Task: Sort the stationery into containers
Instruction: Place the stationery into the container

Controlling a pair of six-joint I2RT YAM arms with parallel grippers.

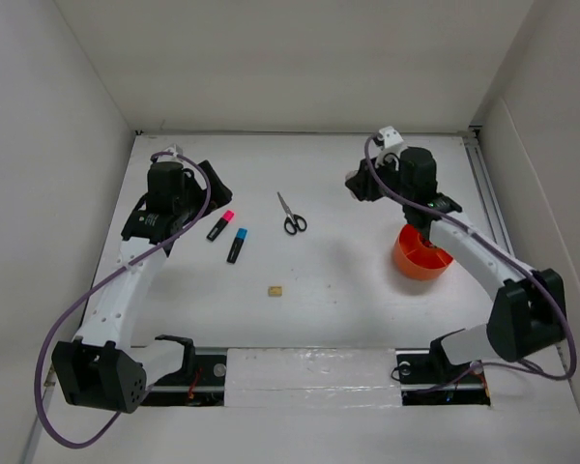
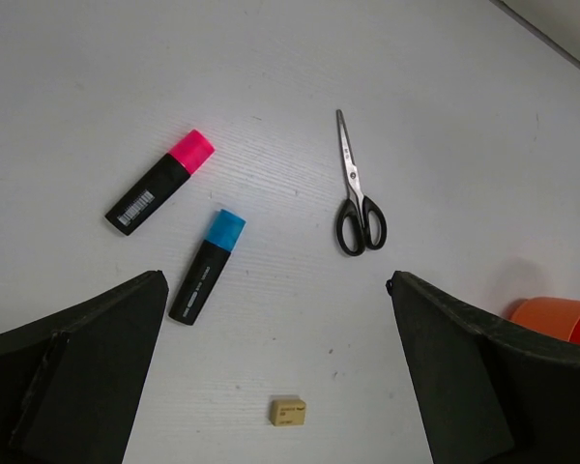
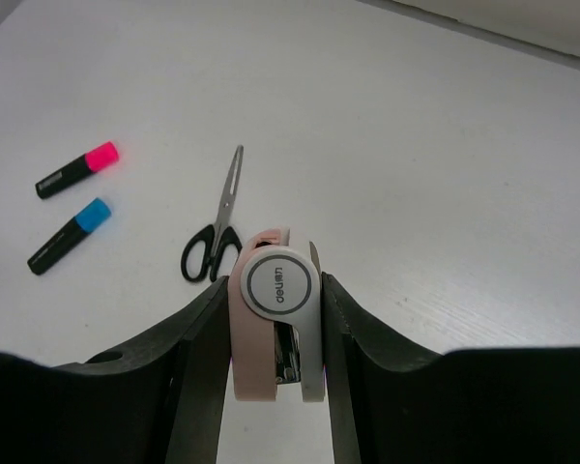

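Observation:
My right gripper (image 3: 275,290) is shut on a pinkish-white stapler (image 3: 278,319) and holds it above the table, just left of and beyond the round orange cup (image 1: 420,253). Black-handled scissors (image 1: 291,215) lie at the table's middle back. To their left lie a pink-black marker (image 1: 220,225) and a blue-black marker (image 1: 236,245). A tiny tan eraser (image 1: 274,289) sits nearer the front. My left gripper (image 2: 275,280) hangs open above the table with nothing between its fingers; the eraser (image 2: 287,412) shows below the gap, and the markers (image 2: 160,181) (image 2: 207,264) lie beyond.
White walls close in the table on the left, back and right. The orange cup's rim (image 2: 556,317) shows at the right edge of the left wrist view. The scissors (image 3: 217,227) lie below and left of the held stapler.

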